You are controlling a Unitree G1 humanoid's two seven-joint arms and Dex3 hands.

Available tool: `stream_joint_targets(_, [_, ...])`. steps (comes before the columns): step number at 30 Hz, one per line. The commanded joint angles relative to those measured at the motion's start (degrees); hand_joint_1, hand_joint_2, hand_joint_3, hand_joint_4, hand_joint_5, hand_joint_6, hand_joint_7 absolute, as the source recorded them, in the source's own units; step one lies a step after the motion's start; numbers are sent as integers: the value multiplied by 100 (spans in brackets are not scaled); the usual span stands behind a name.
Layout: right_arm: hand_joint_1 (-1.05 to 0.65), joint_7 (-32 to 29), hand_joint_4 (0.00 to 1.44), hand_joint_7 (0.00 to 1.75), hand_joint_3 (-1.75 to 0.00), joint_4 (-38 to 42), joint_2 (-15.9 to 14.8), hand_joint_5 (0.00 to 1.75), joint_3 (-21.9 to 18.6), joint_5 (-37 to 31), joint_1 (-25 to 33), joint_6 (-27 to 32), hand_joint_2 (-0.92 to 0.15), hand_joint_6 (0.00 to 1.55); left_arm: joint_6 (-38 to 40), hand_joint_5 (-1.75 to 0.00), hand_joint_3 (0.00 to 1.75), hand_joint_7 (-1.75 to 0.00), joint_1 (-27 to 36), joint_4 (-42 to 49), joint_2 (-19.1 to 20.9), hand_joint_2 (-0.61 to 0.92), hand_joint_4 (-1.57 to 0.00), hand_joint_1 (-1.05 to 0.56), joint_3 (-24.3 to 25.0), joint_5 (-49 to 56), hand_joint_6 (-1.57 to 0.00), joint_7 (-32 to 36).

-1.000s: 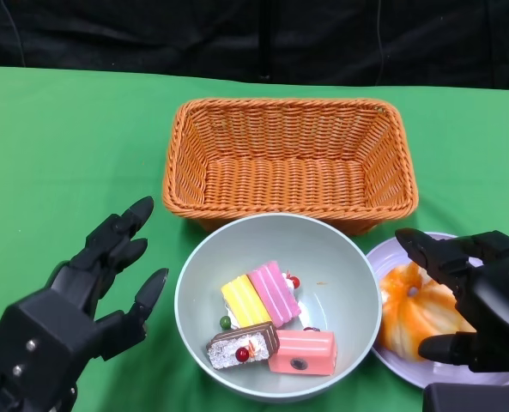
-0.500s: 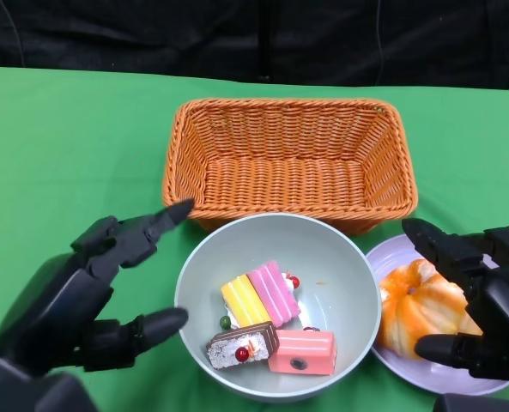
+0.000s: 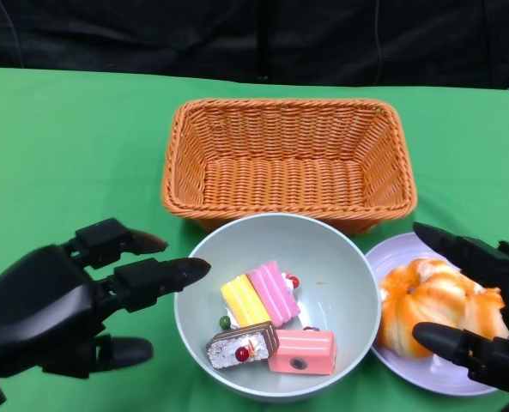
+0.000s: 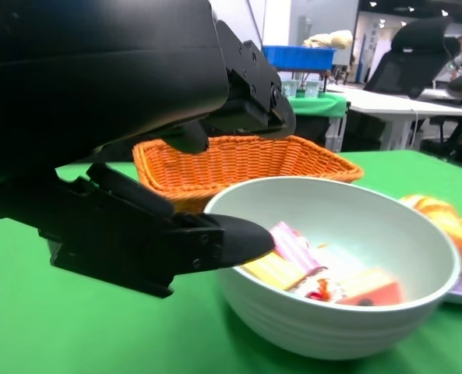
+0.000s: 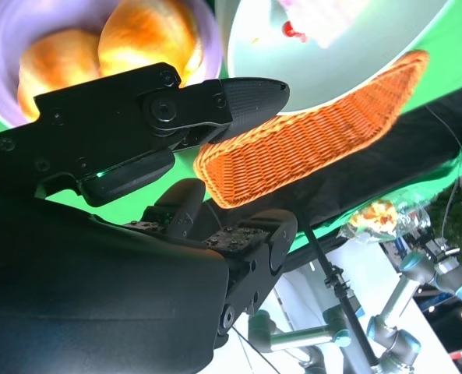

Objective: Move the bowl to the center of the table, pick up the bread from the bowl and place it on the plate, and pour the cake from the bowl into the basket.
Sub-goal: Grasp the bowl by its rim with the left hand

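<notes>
Pale green bowl (image 3: pixel 340 283) just beside spread, empty left hand (image 3: pixel 61 309), bread (image 3: pixel 434 305) on plate (image 3: pixel 400 360) between released right hand (image 3: pixel 486 330) fingers, hand partly cut off.

We see a flat green cloth (image 3: pixel 65 146) spread to every edge of the table, and a black fabric curtain (image 3: pixel 237 34) hanging just behind its far edge. In the left wrist view, well beyond that table, a blue rectangular plastic crate (image 4: pixel 299 56) stands in the room near a long white desk (image 4: pixel 379 97) and a black high-backed office chair (image 4: pixel 414 47). In the right wrist view we make out grey jointed robot arms (image 5: pixel 402 327) and a thin black pole (image 5: pixel 332 284).
</notes>
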Motion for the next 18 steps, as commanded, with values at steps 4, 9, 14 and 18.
stream_joint_targets(4, [-43, 0, 51, 26, -30, -232, 253, 84, -70, 744, 349, -268, -92, 55, -429, -68, 9, -3, -562, 533, 384, 82, -26, -35, -345, 1585, -56, 1341])
stream_joint_targets(9, [-42, -51, 51, 28, -31, -242, 304, 85, 2, 750, 549, -504, -92, 55, -61, -72, 4, -6, -1297, 1016, 621, 89, -34, -45, -1312, 3350, -65, 2998])
stream_joint_targets(14, [-41, -81, 51, 29, -29, -240, 426, 84, 73, 706, 585, -485, -92, 54, 443, -76, 2, -5, -2015, 1618, 685, 92, -31, -53, -2344, 4247, -65, 3974])
stream_joint_targets(18, [-40, -105, 51, 30, -29, -229, 480, 84, 107, 675, 614, -492, -92, 53, 782, -80, 0, -5, -2377, 1884, 707, 90, -30, -57, -2932, 4506, -67, 4319])
